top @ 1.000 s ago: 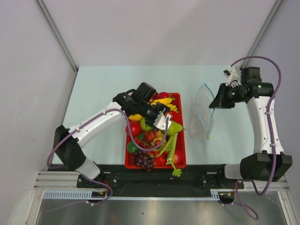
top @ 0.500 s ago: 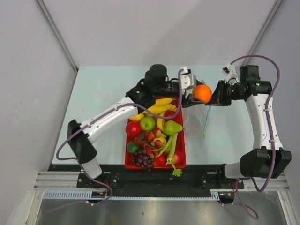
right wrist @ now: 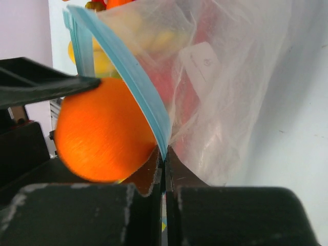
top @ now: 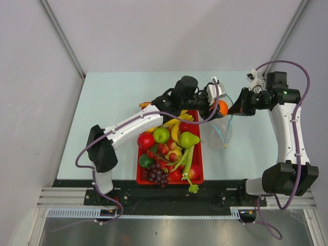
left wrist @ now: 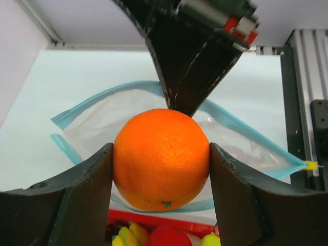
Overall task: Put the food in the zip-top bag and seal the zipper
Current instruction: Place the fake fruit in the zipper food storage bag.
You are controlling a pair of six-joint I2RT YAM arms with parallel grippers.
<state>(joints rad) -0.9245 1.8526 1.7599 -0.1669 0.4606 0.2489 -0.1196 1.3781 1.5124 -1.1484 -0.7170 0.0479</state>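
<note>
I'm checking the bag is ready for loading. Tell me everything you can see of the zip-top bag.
The zip-top bag is a clear, crinkly plastic pouch with a blue-teal zipper along its mouth and a small yellow tab at one end. The mouth gapes open. The shut right pincer pinches one lip, holding it up beside the red tray; its lower end seems to rest on the table. An orange in the left pincer sits at the mouth.
</note>
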